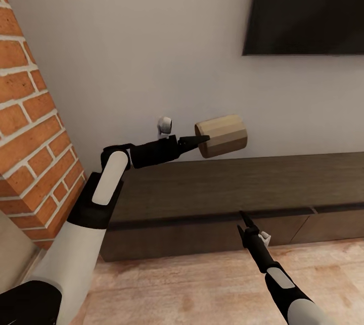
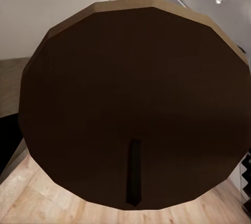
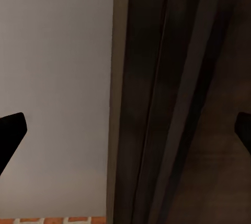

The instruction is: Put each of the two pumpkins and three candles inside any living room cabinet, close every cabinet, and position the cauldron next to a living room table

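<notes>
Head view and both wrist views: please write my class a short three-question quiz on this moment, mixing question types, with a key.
1. True or false: the left gripper holds the candle above the cabinet top.
2. The candle is: A) upright B) on its side C) lying on the floor.
3. Fill in: the right gripper is near the cabinet's ____ edge, at its front.

Key: 1 true. 2 B. 3 top; in the right wrist view its fingertips stand wide apart, with nothing between them.
</notes>
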`<state>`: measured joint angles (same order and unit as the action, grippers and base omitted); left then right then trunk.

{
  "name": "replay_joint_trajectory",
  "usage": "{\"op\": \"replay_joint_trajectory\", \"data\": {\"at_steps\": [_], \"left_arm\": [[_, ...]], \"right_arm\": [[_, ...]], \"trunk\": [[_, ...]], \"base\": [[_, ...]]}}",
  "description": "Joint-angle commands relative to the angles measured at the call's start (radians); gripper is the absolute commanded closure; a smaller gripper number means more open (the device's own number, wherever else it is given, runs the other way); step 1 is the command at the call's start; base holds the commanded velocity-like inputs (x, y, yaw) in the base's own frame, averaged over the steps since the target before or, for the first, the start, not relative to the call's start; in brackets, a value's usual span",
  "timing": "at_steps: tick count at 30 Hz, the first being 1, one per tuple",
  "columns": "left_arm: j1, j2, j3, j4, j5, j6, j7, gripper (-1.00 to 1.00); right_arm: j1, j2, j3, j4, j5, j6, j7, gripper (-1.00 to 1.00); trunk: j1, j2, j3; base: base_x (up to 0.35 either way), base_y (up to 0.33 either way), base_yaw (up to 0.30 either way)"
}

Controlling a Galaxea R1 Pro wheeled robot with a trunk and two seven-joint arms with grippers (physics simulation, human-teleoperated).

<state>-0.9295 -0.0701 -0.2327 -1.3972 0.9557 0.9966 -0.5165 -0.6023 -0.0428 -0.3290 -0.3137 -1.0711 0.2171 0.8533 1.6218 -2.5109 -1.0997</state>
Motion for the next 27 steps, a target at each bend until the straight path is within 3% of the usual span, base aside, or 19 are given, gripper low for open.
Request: {"op": "replay_joint_trajectory", "data": {"at_steps": [1, 22, 27], "left_arm": [[0.0, 0.0, 0.001, 0.0, -0.002, 0.004, -0.005, 1.0], [0.001, 0.0, 0.001, -0.003, -0.002, 0.005, -0.007, 1.0], [0.003, 0.0, 0.001, -0.003, -0.002, 0.005, -0.007, 1.0]], "right_arm": [[-0.001, 0.0, -0.001, 0.001, -0.009, 0.01, 0.003, -1.0], [-0.001, 0.001, 0.0, 0.001, -0.007, 0.007, 0.005, -1.0], [-0.001, 0.001, -0.001, 0.001, -0.007, 0.007, 0.006, -1.0]], "trunk": [[0.0, -0.001, -0.005], [0.01, -0.005, -0.086], [0.01, -0.005, -0.086]], "base": [[0.003, 0.0, 0.0], [0.0, 0.0, 0.0], [0.0, 0.0, 0.0]]}}
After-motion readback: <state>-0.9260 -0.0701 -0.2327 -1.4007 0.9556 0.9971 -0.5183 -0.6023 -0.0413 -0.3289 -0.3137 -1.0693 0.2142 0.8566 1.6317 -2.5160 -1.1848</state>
